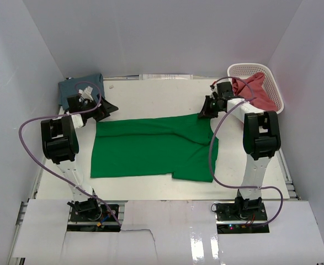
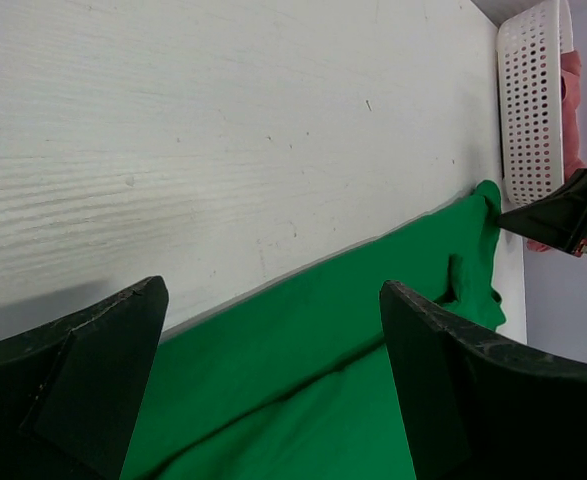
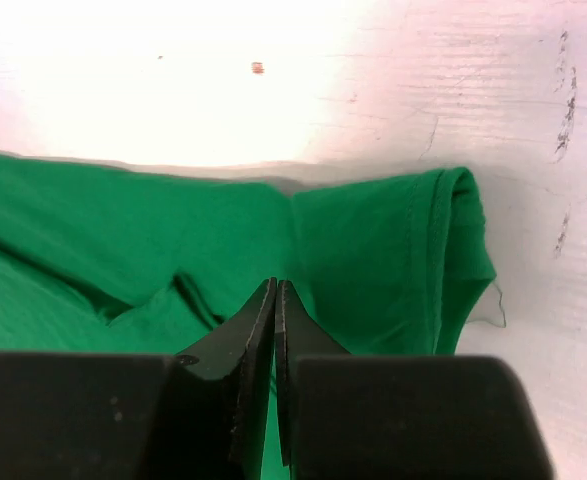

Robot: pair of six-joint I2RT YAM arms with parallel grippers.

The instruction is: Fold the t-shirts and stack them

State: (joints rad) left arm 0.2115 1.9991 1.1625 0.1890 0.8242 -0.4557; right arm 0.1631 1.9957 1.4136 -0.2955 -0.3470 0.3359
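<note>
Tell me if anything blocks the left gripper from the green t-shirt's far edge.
Nothing visible does. The left gripper hangs open right over the green t-shirt at its far edge, with only bare table beyond it.

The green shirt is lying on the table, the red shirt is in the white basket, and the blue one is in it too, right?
Not quite. The blue shirt is outside the basket, folded at the far left corner of the table; the top view shows it. The green shirt does lie on the table and the red shirt is in the basket.
</note>
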